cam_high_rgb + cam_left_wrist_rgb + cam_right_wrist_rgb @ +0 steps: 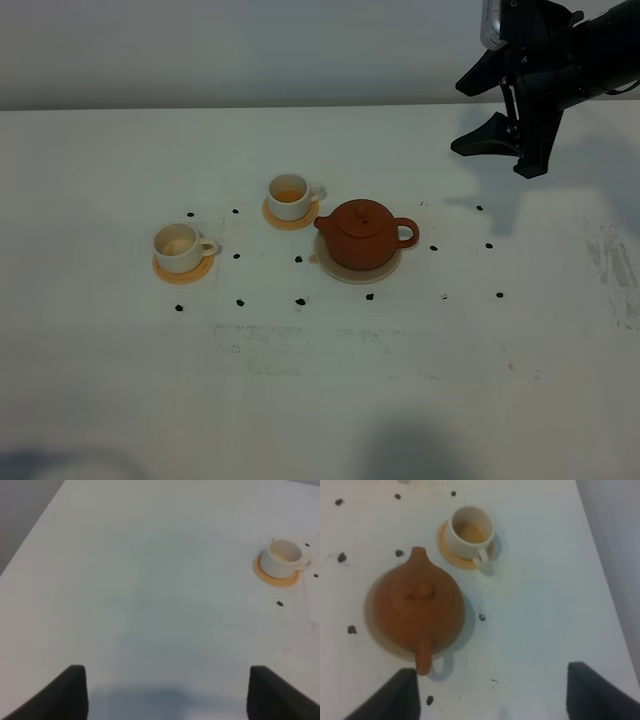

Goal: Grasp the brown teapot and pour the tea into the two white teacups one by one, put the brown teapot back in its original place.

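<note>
two white teacups (181, 245) (291, 192) on coasters (183, 271), left of worktop centre. brown teapot (360, 233) upright on trivet (338, 271), centre, handle facing right edge, suits right gripper (492, 695): wide, empty, above far-right corner. left gripper (165, 692) wide, empty.

- Exterior high: mounted above, facing steeply down on the white table (100, 380), far enough back to take in the brown teapot (360, 232), nearer teacup (180, 245) and farther teacup (290, 195).
- Left wrist: slants over bare table and shares only the nearer teacup, well off.
- Right wrist: close, almost straight down, sharing the brown teapot and farther teacup.
</note>
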